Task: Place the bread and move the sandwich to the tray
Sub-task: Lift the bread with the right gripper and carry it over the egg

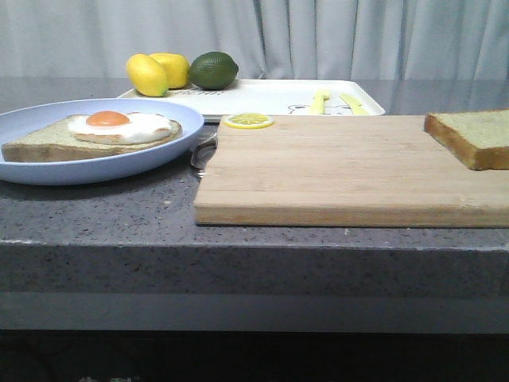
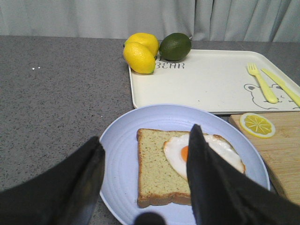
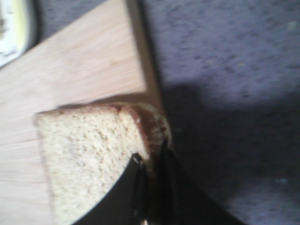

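Observation:
The sandwich [image 1: 95,131], brown-crusted bread with a fried egg, lies on a pale blue plate [image 1: 183,119] at the left. In the left wrist view my left gripper [image 2: 145,140] hovers open above the sandwich [image 2: 159,168] and touches nothing. The bread [image 1: 473,135] is at the right end of the wooden cutting board. In the right wrist view my right gripper [image 3: 150,157] is shut on the crust edge of the bread [image 3: 84,150]. The white tray [image 1: 270,97] lies behind the board. Neither gripper shows in the front view.
A wooden cutting board [image 1: 334,171] fills the middle and right of the counter. Two lemons [image 1: 159,73] and an avocado [image 1: 213,70] sit at the tray's left corner. A yellow fork [image 1: 319,100] and knife [image 1: 354,103] lie on the tray. A lemon slice [image 1: 247,121] rests on the board's far corner.

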